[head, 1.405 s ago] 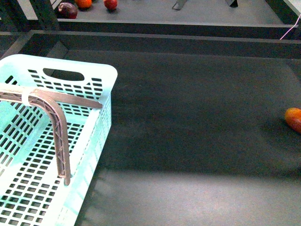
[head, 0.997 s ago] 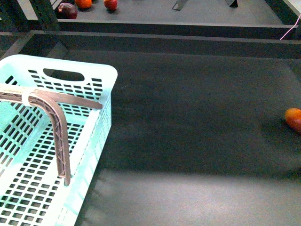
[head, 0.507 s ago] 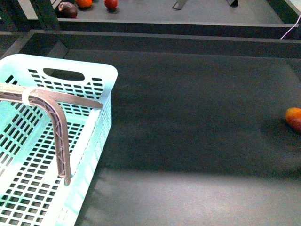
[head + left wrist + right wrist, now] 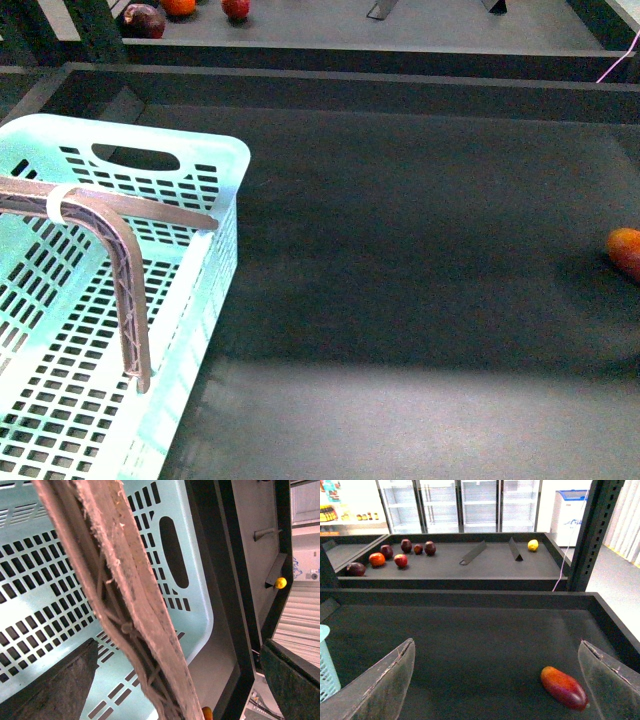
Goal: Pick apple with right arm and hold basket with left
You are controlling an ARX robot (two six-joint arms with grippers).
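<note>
The front view shows neither arm and cuts off the basket (image 4: 225,160) at the near left and the oval fruit (image 4: 624,250) at the right edge. The basket is pale mint slotted plastic, with a ribbed grey-brown handle (image 4: 125,270) lying across it. The left gripper (image 4: 178,642) has its fingers spread wide, the handle passing between them. The right gripper (image 4: 496,642) is also spread, over the dark matte table (image 4: 470,645). The apple (image 4: 400,560) sits on the far shelf (image 4: 495,565), at its left end among other fruit.
</note>
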